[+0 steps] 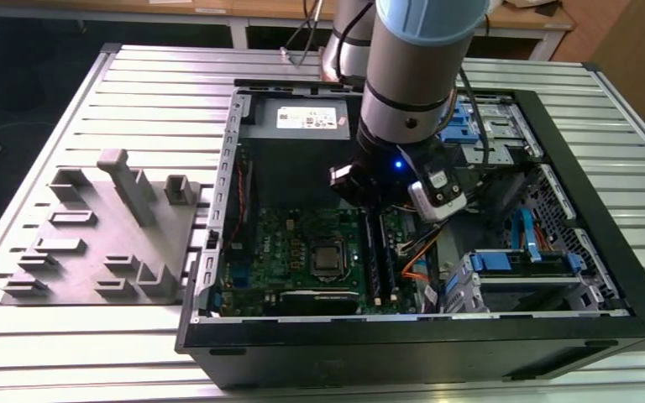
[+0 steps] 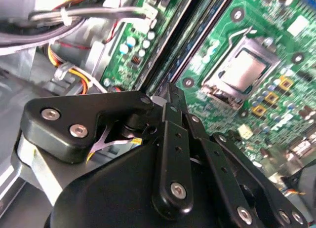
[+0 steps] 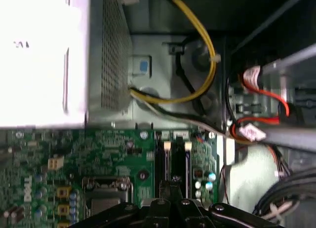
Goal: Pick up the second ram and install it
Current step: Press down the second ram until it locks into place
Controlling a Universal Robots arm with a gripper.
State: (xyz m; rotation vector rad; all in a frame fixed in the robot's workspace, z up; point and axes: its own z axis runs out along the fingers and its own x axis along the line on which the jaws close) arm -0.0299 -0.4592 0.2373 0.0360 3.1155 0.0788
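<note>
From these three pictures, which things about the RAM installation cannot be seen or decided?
- Exterior view: the robot arm covers the far ends of the RAM slots.
- Second wrist view: the hand hides the slot end below it, so whether the second ram is fully seated is unclear.
- First wrist view: the hand blocks the slots at the picture edge.

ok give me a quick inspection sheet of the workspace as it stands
surface: slatted metal table carrying an open computer case.
job's things: motherboard with dark memory sticks along its slots, beside the CPU socket; whether the second ram is fully seated cannot be told.
clutter: grey holder tray on the exterior view's left, uprights standing.
grippers: gripper low over the memory slots; fingers closed, holding nothing.
cables: yellow wire loop, red leads, orange bundle.
surroundings: wooden bench behind the table.
</note>
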